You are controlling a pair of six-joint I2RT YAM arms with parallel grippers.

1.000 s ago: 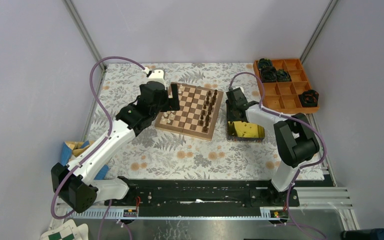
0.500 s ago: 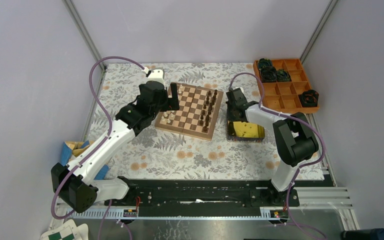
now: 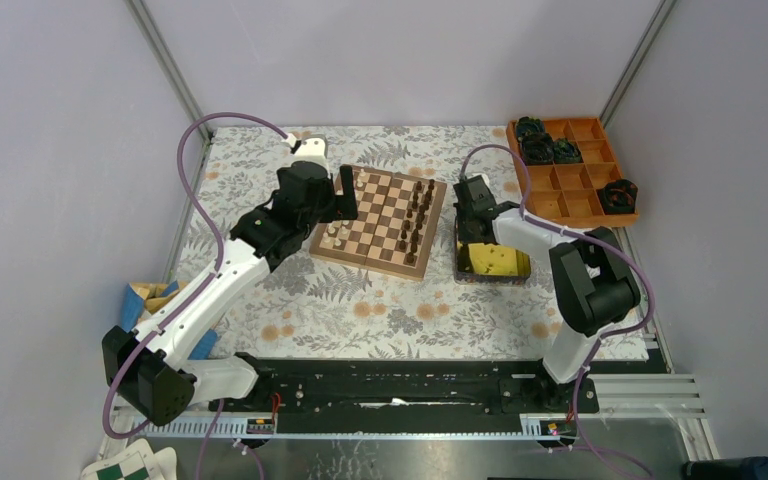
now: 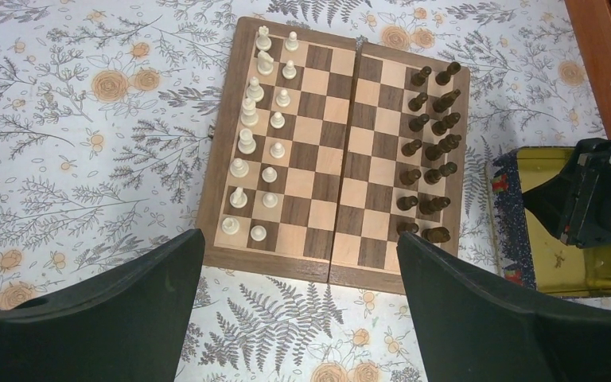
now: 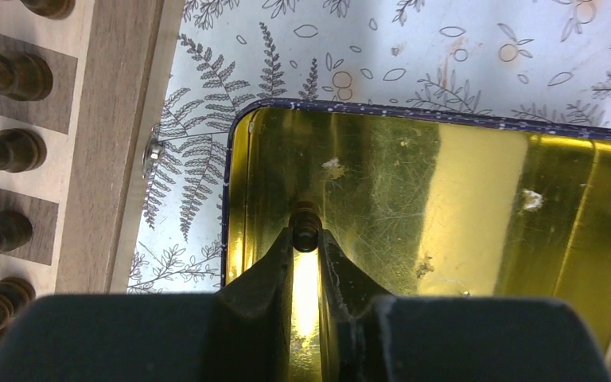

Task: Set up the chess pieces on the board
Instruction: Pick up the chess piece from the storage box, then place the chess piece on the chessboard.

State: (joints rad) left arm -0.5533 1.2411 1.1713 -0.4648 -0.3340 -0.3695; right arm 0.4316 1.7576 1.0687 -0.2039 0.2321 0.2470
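The right gripper (image 5: 306, 239) is closed narrowly on a dark piece (image 5: 305, 224) at the left side of the tin (image 5: 477, 199). The board (image 4: 342, 151) lies just left of the tin, with its dark rows on the right, so this arm is the nearer one. The left gripper (image 4: 296, 270) hangs wide open and empty at the board's left edge.

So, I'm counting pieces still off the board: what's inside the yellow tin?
One dark chess piece, pinched between the right fingers, near the wall of the tin that faces the board. The visible floor elsewhere shows only specks. The near strip is hidden behind those fingers.
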